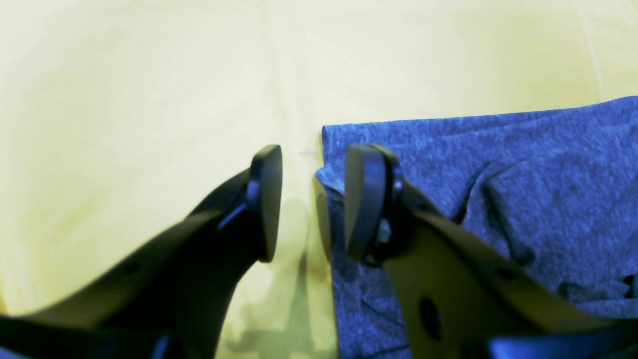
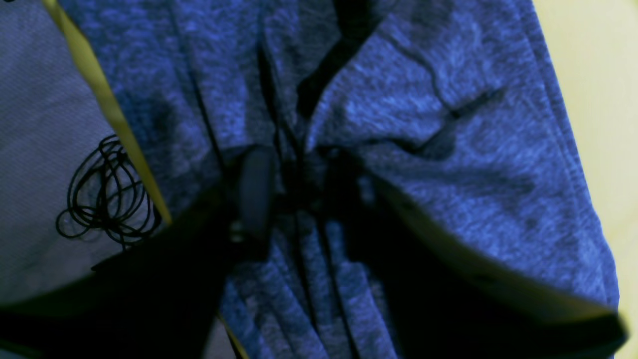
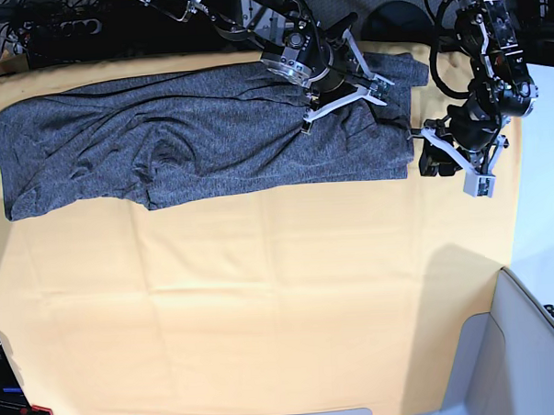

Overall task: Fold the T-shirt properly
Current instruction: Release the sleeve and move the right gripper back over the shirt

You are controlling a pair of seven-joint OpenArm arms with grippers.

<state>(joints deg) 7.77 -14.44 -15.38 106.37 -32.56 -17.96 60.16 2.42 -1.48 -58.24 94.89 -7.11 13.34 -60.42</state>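
The T-shirt (image 3: pixel 209 128) is a dark grey knit lying stretched along the far side of the yellow-orange cloth (image 3: pixel 262 291), rumpled at its right end. My right gripper (image 3: pixel 359 84) hovers over that rumpled end. In the right wrist view it (image 2: pixel 299 194) is open, with a pinched ridge of the T-shirt (image 2: pixel 448 149) standing between its fingers. My left gripper (image 3: pixel 452 168) is at the shirt's near right corner. It (image 1: pixel 311 199) is open, one finger over the T-shirt (image 1: pixel 498 159) corner, the other over bare cloth (image 1: pixel 124 99).
A tangle of thin black cord (image 2: pixel 104 194) lies on a grey surface just past the cloth's edge. A grey and white bin (image 3: pixel 527 344) stands at the near right. Cables and arm bases crowd the far edge (image 3: pixel 250 6).
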